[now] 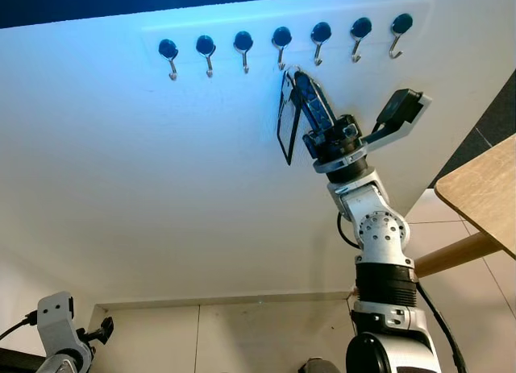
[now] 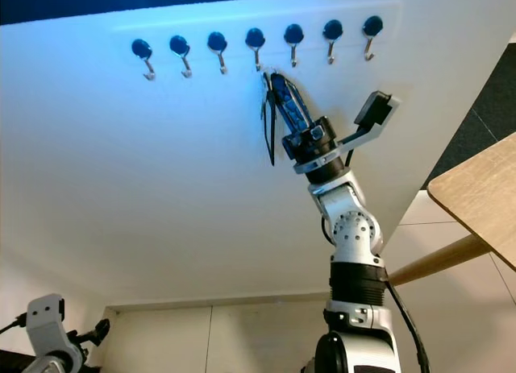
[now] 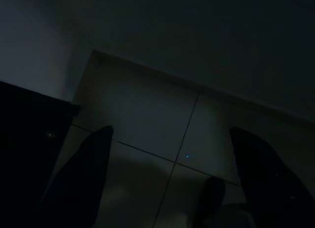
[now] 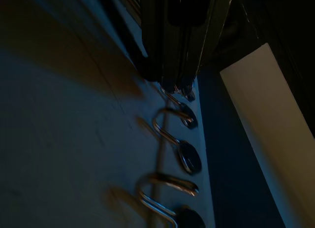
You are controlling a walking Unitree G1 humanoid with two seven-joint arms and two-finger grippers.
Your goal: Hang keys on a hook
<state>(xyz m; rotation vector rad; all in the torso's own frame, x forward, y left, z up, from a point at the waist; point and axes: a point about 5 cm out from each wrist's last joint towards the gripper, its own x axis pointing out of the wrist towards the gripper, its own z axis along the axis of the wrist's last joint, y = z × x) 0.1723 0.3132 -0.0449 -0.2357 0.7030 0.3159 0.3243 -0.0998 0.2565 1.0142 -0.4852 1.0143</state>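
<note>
Right arm is raised to the wall [image 1: 121,163], right gripper [image 1: 297,76] just under the hook row. Seven hooks in a line, black round bases, silver J-hooks. Gripper tip sits just below the fourth hook [image 1: 280,44] from the robot's left, close to it; contact can't be confirmed from the head views.

Right fingers are pressed together, clamped on the keys [image 1: 287,119]. A dark loop/strap of the keys hangs down from the fingertips on the robot's left side of the gripper, flat against the wall. Not on a hook yet.

Right wrist view: closed fingers [image 4: 182,41] fill the top, their tips right at a hook; three more hooks [image 4: 172,134] trail off along the wall beyond it. Dim and blurred, so I can't tell whether the key ring has caught the hook.

Left arm hangs idle, low by the floor. Left gripper [image 3: 172,179] fingers are spread apart, nothing between them, tiled floor [image 3: 147,114] below. View is very dark.

Wooden table [image 1: 484,188] edge at the robot's right, well apart from the gripper.
</note>
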